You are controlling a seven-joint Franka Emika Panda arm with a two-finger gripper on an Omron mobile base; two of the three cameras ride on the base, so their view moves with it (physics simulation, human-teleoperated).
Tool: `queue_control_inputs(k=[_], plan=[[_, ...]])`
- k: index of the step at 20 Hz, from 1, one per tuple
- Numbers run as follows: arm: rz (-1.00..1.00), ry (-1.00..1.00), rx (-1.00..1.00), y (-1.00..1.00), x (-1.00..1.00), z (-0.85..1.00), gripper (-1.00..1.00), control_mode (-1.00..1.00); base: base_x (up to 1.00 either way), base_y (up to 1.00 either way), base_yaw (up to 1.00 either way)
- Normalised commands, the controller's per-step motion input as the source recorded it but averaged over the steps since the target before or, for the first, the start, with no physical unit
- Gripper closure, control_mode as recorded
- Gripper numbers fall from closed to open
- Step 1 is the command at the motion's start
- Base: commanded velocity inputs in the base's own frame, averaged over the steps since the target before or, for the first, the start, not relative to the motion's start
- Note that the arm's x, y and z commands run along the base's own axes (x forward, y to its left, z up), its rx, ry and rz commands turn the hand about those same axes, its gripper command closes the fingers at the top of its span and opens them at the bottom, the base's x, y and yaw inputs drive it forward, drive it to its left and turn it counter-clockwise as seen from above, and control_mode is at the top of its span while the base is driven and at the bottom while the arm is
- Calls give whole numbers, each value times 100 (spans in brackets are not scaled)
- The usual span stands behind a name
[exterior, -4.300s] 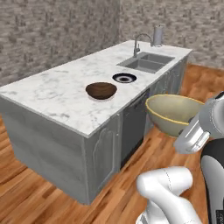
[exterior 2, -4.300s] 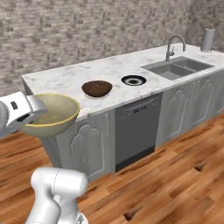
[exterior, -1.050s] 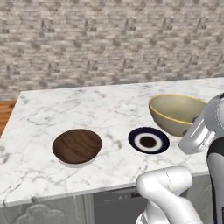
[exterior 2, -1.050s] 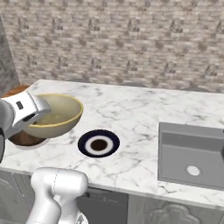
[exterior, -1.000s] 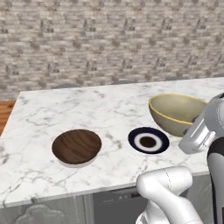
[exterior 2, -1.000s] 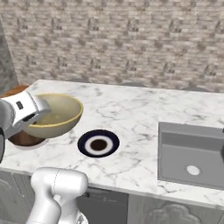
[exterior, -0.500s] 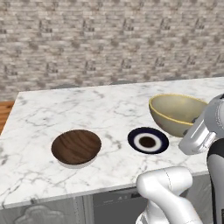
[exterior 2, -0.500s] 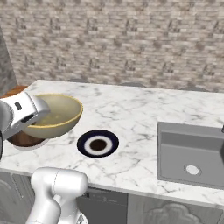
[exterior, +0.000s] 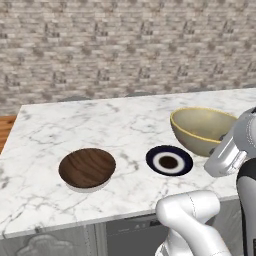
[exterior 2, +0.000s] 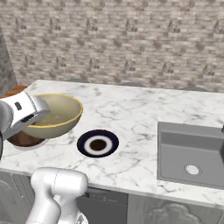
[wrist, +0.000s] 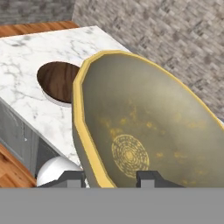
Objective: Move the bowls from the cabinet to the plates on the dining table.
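My gripper [wrist: 111, 177] is shut on the rim of the pale yellow-olive bowl [exterior: 200, 129] and holds it tilted in the air over the right part of the dining table [exterior: 100, 120]. The same bowl [exterior 2: 54, 114] hangs to the left of the dark navy plate [exterior 2: 97, 143] in the right base view. That plate [exterior: 169, 160] lies bare on the marble, just left of the held bowl in the left base view. The dark brown bowl [exterior: 87, 167] rests on the marble further left. The cabinet is partly in view.
A steel sink [exterior 2: 192, 153] is sunk into the marble top at the right. A stone brick wall [exterior: 125, 45] runs behind the table. Wooden floor [wrist: 17, 175] shows below the table's near edge.
Since the earliest frames the base has driven up to the table, so the whole view has shifted. Over the last second nothing has visibly moved; the bowl stays in my grip.
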Motion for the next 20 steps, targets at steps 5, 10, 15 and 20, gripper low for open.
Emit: queue_control_inputs(k=[5, 10, 15, 20], plan=[[0, 0, 0, 0, 0, 0, 100, 100, 2, 1, -1], [0, 0, 0, 0, 8, 0, 100, -100, 3, 0, 0], [0, 0, 0, 0, 29, 0, 100, -100, 0, 0, 0], [-2, 1, 0, 0, 32, -7, 100, -100, 0, 0, 0]])
